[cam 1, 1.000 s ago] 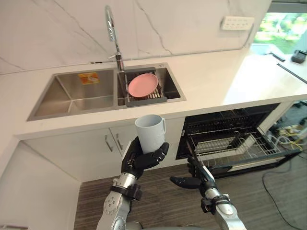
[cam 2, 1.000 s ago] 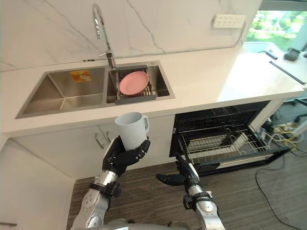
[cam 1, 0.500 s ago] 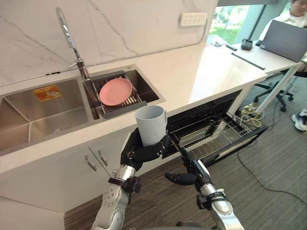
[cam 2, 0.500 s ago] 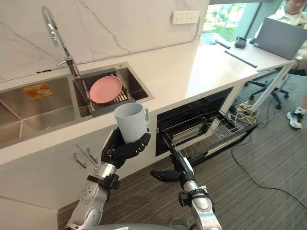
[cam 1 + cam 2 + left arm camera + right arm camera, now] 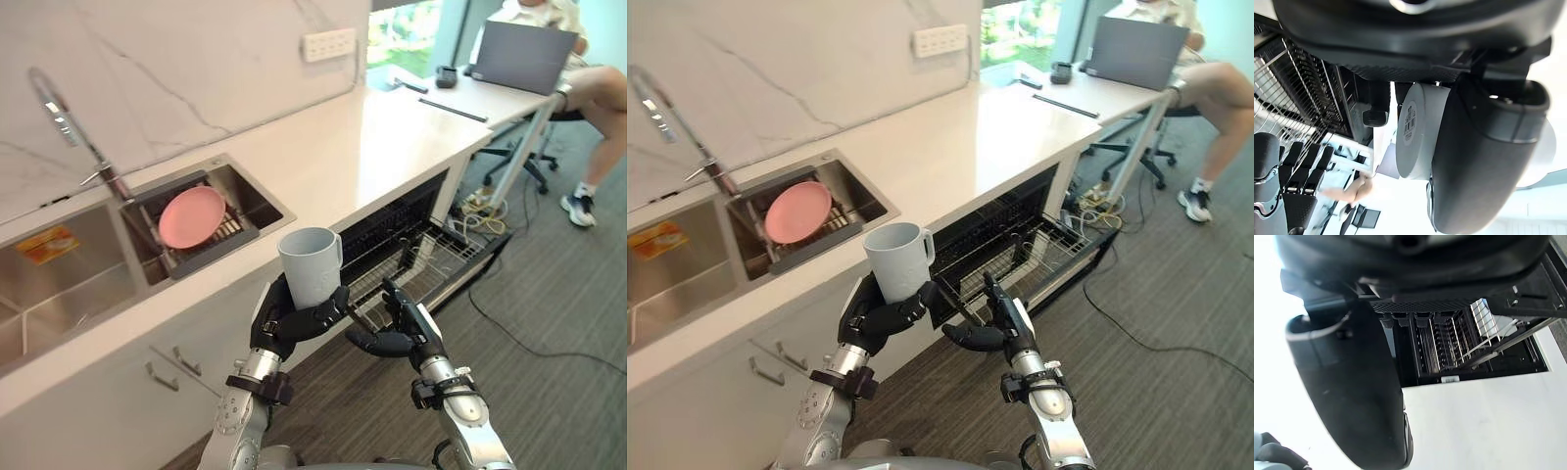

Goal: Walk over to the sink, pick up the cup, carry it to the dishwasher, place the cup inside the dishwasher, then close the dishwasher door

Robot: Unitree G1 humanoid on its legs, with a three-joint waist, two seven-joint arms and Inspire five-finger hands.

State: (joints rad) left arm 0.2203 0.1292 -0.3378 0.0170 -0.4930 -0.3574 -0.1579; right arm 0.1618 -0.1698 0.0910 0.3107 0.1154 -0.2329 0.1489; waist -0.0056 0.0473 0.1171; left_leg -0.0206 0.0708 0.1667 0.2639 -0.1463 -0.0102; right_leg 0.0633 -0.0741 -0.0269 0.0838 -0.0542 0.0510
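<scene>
I hold a pale grey cup (image 5: 312, 265) upright in my left hand (image 5: 286, 321), whose fingers curl round its lower part; the cup (image 5: 1420, 132) fills the left wrist view next to the thumb. My right hand (image 5: 396, 331) hovers open just right of the cup, in front of the dishwasher (image 5: 411, 235). The dishwasher door is down and its wire rack (image 5: 436, 260) is pulled out; the rack (image 5: 1449, 350) also shows past the right hand's fingers. The sink (image 5: 118, 245) lies at the left in the counter.
A pink plate (image 5: 191, 216) rests in a drainer in the sink's right basin, beside the tap (image 5: 73, 132). A person sits with a laptop (image 5: 524, 57) at a desk at the far right. Cables (image 5: 485, 211) trail on the floor by the dishwasher.
The camera has swung right: the sink has slid left in view and the dishwasher and desk have come nearer centre. The cup stays in my left hand; my right hand has risen closer to it.
</scene>
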